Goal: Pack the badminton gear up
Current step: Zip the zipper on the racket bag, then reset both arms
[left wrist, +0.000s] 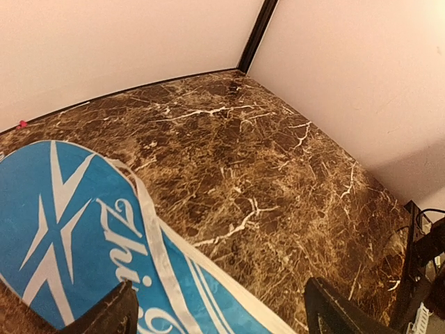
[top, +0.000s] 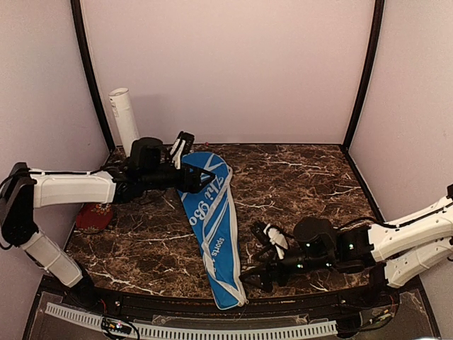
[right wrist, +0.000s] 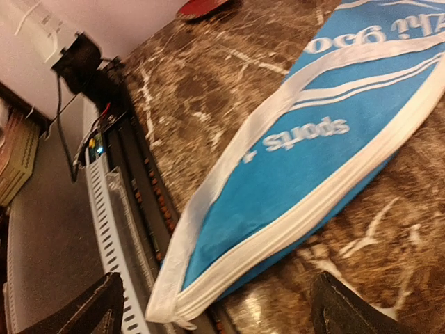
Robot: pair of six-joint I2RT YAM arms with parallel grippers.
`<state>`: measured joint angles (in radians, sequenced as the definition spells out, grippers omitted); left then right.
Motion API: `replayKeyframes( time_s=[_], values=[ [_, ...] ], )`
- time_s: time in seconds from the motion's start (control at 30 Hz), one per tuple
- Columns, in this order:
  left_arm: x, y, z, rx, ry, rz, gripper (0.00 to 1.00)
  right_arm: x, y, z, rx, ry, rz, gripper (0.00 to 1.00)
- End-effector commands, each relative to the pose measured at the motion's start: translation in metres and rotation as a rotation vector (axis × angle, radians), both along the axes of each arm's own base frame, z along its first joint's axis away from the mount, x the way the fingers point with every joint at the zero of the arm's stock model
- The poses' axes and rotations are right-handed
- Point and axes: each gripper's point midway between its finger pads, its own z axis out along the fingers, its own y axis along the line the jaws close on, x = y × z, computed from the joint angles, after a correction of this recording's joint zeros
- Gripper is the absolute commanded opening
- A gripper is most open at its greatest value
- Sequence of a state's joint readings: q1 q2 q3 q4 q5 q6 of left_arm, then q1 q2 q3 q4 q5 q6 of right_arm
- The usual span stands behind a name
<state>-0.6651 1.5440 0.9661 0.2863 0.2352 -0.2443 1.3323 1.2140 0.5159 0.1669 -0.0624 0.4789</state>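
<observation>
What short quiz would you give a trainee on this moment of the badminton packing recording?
1. True or false: the blue cover lies on the marble table.
2. Where is the white tube? A: upright at the far left corner. B: lying at the near right edge. C: lying on top of the cover.
3. Fill in: the jaws of the left tool and the right tool both stand ____.

Key: 1 true; 2 A; 3 open.
</observation>
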Motion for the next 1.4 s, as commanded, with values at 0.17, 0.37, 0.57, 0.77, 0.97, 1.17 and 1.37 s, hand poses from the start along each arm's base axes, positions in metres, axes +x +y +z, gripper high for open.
replayKeyframes(
  time_s=[0.17,0.37,0.57,0.77,0.97,1.17,1.37],
  values=[
    [-0.015,0.118,-0.048,0.043,0.027,0.278,0.86,0.15,-0.079,0.015,-0.013,-0.053,-0.537,0.98],
    [-0.011,0.216,-0.08,0.016,0.086,0.532,0.9,0.232,-0.178,0.015,0.039,-0.091,-0.847,1.0],
    [-0.003,0.315,-0.079,-0.02,0.071,0.856,0.9,0.279,-0.282,0.022,0.015,-0.173,-1.113,0.99],
    [-0.016,0.373,-0.051,0.083,-0.091,1.093,0.93,0.276,-0.363,0.047,-0.001,-0.399,-1.342,1.0],
    [-0.044,0.386,-0.046,0.129,-0.329,1.152,0.99,0.254,-0.393,0.047,-0.003,-0.609,-1.454,1.0],
    [-0.038,0.38,-0.039,0.105,-0.417,1.115,0.99,0.257,-0.397,0.045,0.003,-0.696,-1.464,1.0],
    [-0.018,0.375,-0.038,0.115,-0.479,1.068,0.99,0.274,-0.393,0.047,0.025,-0.706,-1.43,1.0]
  ],
)
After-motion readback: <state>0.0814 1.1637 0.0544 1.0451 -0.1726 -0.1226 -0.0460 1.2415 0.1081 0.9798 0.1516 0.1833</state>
